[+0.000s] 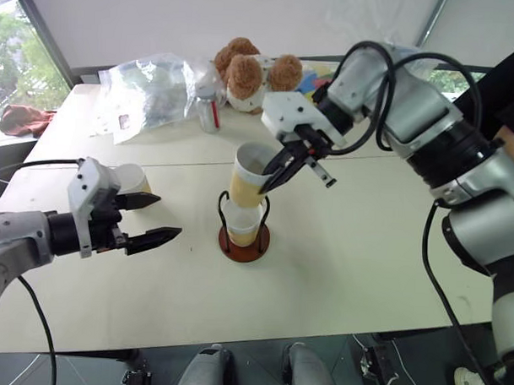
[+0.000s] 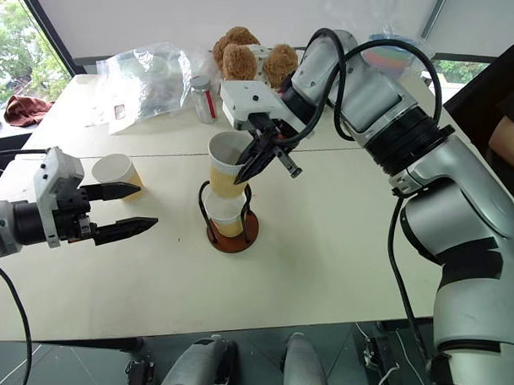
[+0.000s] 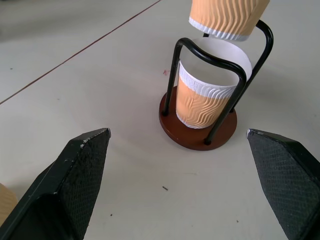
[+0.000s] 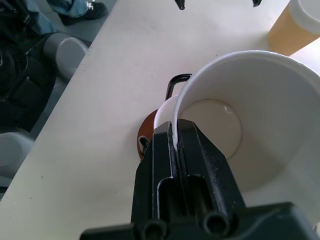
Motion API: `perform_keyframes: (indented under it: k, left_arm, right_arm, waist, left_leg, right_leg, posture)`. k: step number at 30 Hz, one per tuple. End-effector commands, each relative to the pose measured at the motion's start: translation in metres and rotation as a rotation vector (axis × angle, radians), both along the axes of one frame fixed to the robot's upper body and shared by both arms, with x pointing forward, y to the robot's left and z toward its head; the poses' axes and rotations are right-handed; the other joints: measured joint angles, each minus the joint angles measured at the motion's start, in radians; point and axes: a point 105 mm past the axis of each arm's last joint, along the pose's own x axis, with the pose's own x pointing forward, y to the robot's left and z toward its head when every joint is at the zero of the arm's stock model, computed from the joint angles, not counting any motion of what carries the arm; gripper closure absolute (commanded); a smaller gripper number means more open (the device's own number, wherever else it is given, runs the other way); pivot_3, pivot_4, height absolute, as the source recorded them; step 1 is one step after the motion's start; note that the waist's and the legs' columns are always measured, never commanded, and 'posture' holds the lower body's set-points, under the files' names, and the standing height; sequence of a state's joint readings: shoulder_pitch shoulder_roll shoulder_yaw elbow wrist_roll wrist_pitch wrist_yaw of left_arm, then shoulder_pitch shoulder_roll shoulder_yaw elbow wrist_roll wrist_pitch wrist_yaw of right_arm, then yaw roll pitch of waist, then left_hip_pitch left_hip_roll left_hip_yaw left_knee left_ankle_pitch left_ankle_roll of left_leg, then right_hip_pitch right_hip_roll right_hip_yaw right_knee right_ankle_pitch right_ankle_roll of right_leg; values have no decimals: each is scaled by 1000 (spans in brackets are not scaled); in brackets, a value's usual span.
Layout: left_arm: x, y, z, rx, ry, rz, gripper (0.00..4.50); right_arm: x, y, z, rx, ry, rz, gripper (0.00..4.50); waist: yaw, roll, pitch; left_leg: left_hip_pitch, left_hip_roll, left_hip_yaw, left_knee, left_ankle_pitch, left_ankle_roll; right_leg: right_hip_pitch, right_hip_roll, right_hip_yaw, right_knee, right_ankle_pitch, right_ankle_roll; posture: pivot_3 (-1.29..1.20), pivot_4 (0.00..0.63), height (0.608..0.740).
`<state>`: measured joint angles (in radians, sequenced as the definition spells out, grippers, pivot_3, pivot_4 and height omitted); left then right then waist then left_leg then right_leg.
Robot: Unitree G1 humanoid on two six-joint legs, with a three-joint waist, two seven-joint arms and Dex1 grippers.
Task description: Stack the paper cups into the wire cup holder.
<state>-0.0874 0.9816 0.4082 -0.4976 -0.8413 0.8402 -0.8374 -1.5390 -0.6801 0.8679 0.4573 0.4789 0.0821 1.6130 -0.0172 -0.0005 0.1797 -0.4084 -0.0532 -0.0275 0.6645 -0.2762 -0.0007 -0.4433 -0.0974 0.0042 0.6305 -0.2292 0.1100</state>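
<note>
The wire cup holder (image 1: pixel 245 243), a dark red disc with two black wire loops, stands mid-table with one paper cup (image 1: pixel 243 226) seated in it. Directly above hangs a second paper cup (image 1: pixel 247 177), tilted, its bottom just over the lower cup's rim. My right gripper (image 1: pixel 270 180) is shut on that cup's white rim, one finger inside and one outside (image 4: pixel 177 145). A third paper cup (image 1: pixel 135 180) stands upright at the left. In front of it, left of the holder, my left gripper (image 1: pixel 159 216) is open and holds nothing, its fingers (image 3: pixel 75 185) pointing at the holder (image 3: pixel 197 132).
At the back of the table lie a crumpled clear plastic bag (image 1: pixel 151 87), a small can (image 1: pixel 209 106) and brown teddy bears (image 1: pixel 253 70). Wrapped pastel bowls (image 2: pixel 397 45) sit far back right. A red cloth (image 1: pixel 23 117) lies off to the left. The table's front edge is near.
</note>
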Motion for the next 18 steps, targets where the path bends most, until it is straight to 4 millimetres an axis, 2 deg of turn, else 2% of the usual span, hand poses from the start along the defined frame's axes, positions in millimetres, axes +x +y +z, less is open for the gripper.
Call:
perform_keyframes:
  k: [1,9,12,16,18]
  left_arm:
    - [-2,-3,8,6,-39,-8,0]
    - [-1,-5,7,-3,-44,-9,0]
    - [-1,-6,7,-5,-47,-8,0]
    - [0,-5,7,-5,-53,-4,0]
    - [2,-4,11,2,-75,7,0]
  right_arm:
    - [-4,4,8,11,-13,26,4490]
    - [-4,12,1,-12,-4,45,4490]
    - [-5,13,-1,-15,-7,53,3579]
    - [-3,15,3,1,-18,50,1586]
    - [1,14,11,44,-25,25,1586]
  waist:
    - [0,0,0]
    - [-1,0,0]
    - [1,0,0]
    - [-1,0,0]
    - [-1,0,0]
  left_leg:
    - [0,0,0,0,0,0]
    - [0,0,0,0,0,0]
    - [0,0,0,0,0,0]
    - [0,0,0,0,0,0]
    - [0,0,0,0,0,0]
  right_leg:
    - [0,0,0,0,0,0]
    - [0,0,0,0,0,0]
    - [0,0,-1,0,0,0]
    - [0,0,-1,0,0,0]
    - [0,0,-1,0,0,0]
  posture:
    - [0,150,740]
    - [0,150,740]
    - [0,150,740]
    - [0,150,740]
    - [0,150,740]
